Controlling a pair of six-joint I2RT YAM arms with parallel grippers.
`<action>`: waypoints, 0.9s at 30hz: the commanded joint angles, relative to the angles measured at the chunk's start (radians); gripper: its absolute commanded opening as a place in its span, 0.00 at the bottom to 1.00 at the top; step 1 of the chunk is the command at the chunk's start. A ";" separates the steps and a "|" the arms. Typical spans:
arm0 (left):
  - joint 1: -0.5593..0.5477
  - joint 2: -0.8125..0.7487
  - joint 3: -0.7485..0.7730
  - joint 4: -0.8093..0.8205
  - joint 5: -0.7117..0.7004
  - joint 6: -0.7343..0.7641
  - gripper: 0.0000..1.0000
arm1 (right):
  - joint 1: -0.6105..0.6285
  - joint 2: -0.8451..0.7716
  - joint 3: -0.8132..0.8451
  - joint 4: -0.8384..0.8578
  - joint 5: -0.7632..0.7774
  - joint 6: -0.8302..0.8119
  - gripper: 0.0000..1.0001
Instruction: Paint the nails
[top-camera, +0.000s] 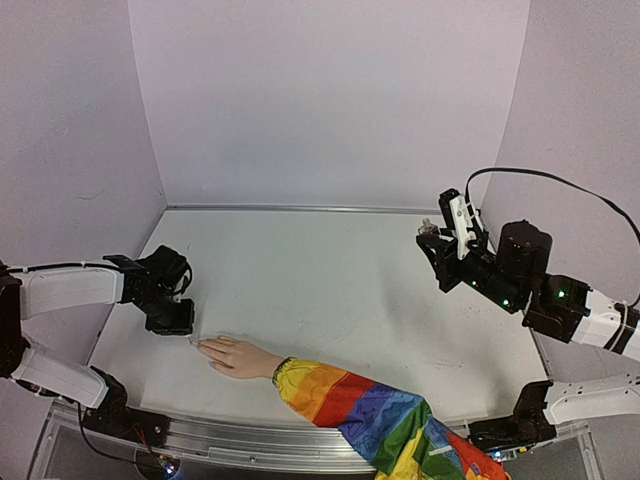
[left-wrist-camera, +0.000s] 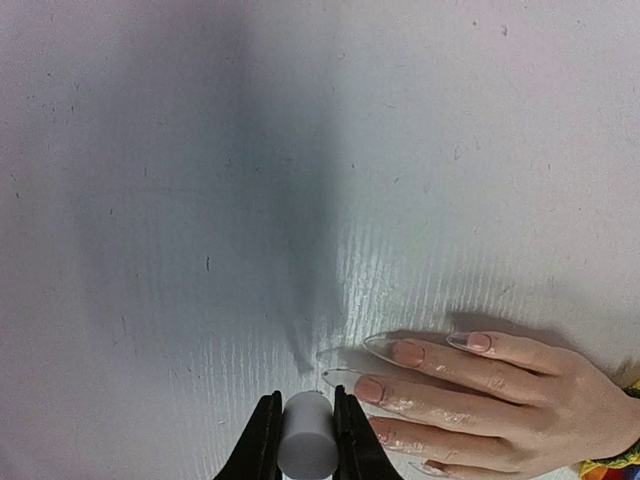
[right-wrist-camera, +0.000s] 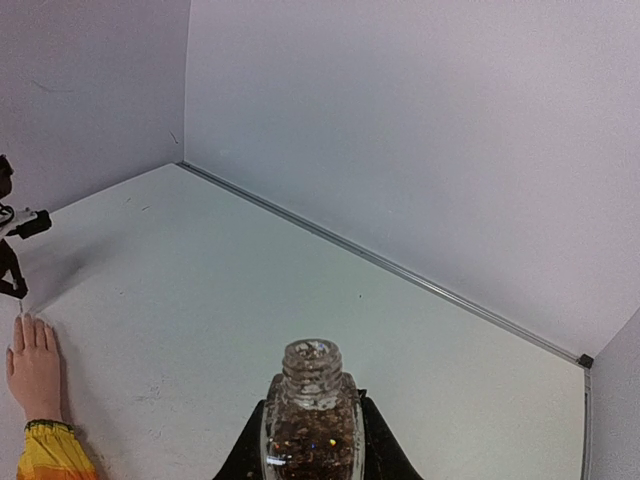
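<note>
The pale mannequin hand (top-camera: 240, 357) lies flat near the front left, with its rainbow-striped sleeve (top-camera: 370, 415) trailing to the right. In the left wrist view the hand (left-wrist-camera: 480, 390) shows long clear pointed nails (left-wrist-camera: 345, 378) on its fingertips. My left gripper (left-wrist-camera: 305, 400) is shut on a white cylindrical cap (left-wrist-camera: 308, 445) just left of the fingertips; in the top view it (top-camera: 172, 312) hovers beside the hand. My right gripper (right-wrist-camera: 310, 410) is shut on an uncapped clear bottle (right-wrist-camera: 311, 420) of dark glittery polish and holds it raised at the right (top-camera: 435, 240).
White walls close in the table (top-camera: 330, 280) on three sides, with a metal seam (right-wrist-camera: 380, 262) along the back. The hand (right-wrist-camera: 35, 365) and sleeve cuff (right-wrist-camera: 55, 450) show at the left of the right wrist view.
</note>
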 joint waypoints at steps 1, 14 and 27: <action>-0.001 -0.054 0.047 -0.009 -0.026 0.007 0.00 | -0.004 -0.009 0.020 0.049 0.010 0.007 0.00; -0.001 -0.084 0.057 -0.039 0.143 0.002 0.00 | -0.004 -0.008 0.019 0.049 -0.001 0.006 0.00; -0.001 -0.051 0.057 -0.039 0.112 0.006 0.00 | -0.004 -0.007 0.018 0.049 0.002 0.009 0.00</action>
